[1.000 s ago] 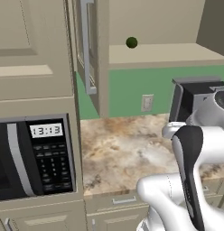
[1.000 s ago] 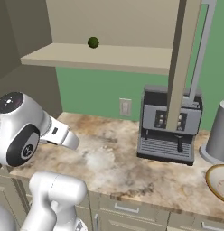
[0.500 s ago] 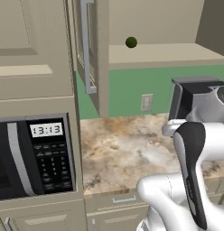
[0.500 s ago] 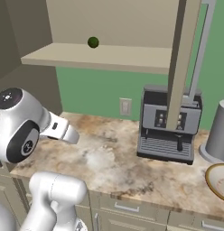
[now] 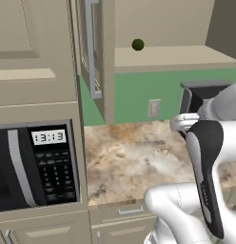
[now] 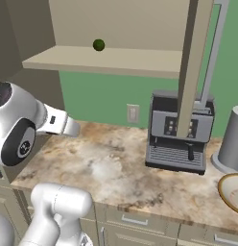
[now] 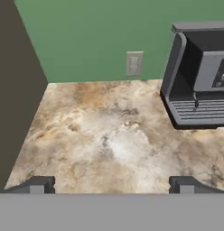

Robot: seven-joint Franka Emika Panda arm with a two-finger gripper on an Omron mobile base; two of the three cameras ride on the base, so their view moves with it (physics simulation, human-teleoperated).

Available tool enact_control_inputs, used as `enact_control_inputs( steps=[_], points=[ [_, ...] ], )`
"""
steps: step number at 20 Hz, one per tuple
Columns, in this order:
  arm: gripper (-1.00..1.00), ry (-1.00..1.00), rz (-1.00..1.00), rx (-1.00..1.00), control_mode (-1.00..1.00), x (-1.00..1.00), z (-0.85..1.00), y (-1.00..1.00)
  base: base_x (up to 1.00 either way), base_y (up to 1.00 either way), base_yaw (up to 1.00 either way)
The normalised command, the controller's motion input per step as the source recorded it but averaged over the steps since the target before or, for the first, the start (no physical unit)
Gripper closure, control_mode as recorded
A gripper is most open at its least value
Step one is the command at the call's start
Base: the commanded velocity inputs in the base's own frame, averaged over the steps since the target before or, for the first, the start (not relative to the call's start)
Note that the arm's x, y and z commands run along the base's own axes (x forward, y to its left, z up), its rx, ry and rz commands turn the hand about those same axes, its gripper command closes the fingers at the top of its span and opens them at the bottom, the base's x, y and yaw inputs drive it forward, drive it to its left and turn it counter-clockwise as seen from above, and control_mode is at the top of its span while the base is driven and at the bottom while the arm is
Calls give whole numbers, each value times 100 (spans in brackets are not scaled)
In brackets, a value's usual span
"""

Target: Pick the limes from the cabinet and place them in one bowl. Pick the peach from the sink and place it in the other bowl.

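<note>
One small dark green lime (image 5: 137, 45) sat on the beige shelf (image 6: 106, 60) of the open tall beige cabinet (image 5: 97, 52), above the marbled tan worktop (image 7: 114, 140). Jaws were spread wide, empty, low over worktop. Step: lime pickup, prob. Next: raise hand to shelf, approx. level w/ lime.

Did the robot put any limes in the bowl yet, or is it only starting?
One lime looks to be in the bowl already. The other lime sits on the open cabinet shelf, untouched. The tool is open and empty over the counter. The tan-rimmed bowl barely shows at the edge. One lime and the peach remain to be moved.
</note>
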Motion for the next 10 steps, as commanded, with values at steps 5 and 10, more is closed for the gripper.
enact_control_inputs(
  steps=[5,10],
  points=[
    [-100,-19,8,0,-100,14,68,4,0,0,0],
    [-100,-2,0,-12,-100,19,54,0,0,0,0]
  ],
)
